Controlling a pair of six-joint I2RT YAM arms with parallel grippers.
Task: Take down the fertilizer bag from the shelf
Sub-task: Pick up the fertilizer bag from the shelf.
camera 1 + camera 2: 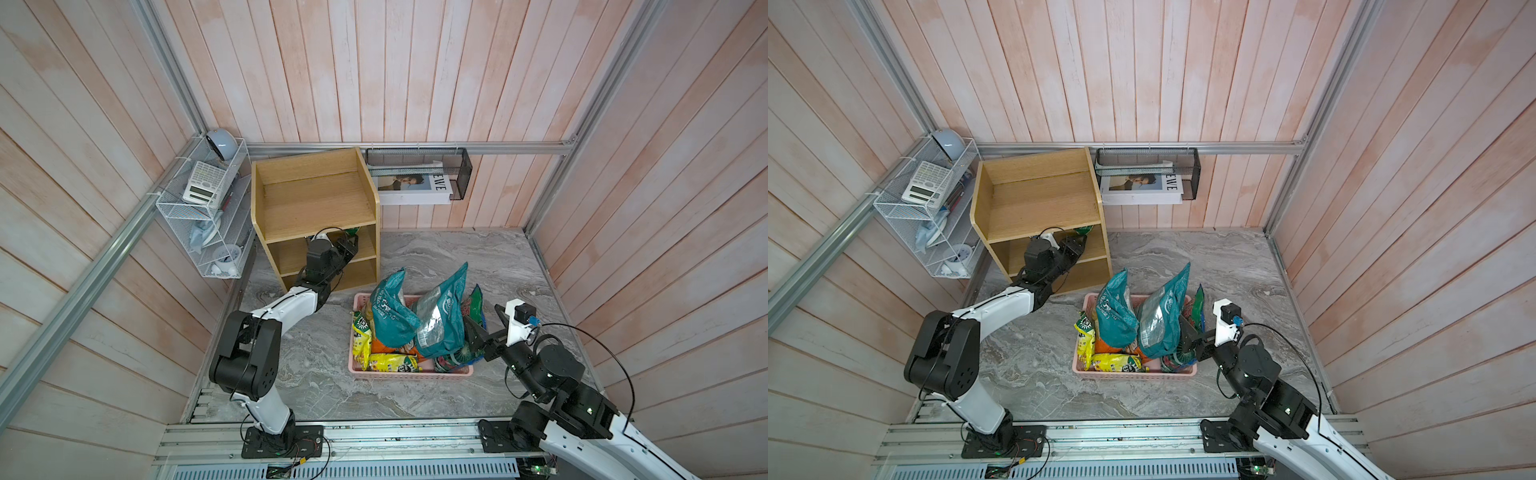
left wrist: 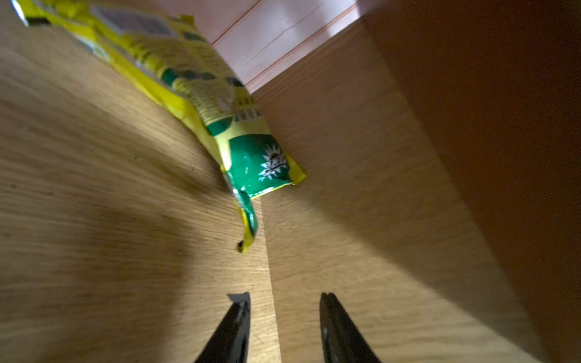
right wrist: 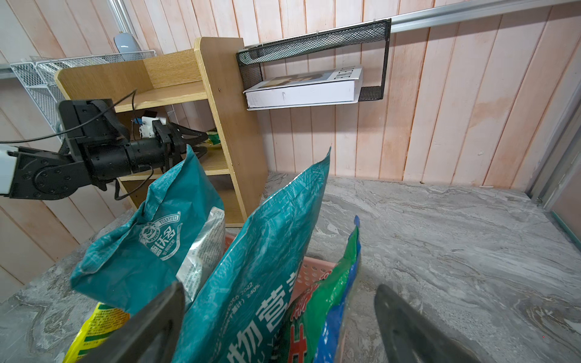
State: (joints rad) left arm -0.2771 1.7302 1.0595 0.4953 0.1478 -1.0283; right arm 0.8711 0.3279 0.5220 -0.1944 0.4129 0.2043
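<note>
1. Black fingertips [image 2: 240,314] of the left gripper [image 2: 284,298] stand parted and empty inside the shelf [image 1: 316,195].
2. Straight ahead, not yet touched, lies the yellow-green fertilizer bag [image 2: 251,157], lengthwise away from the jaws, along the middle board's corner with the side panel.
3. Only its green tip [image 1: 353,230] shows in a top view.
4. Right gripper [image 3: 278,289], also parted, hangs well apart by the basket [image 1: 411,374].
</note>
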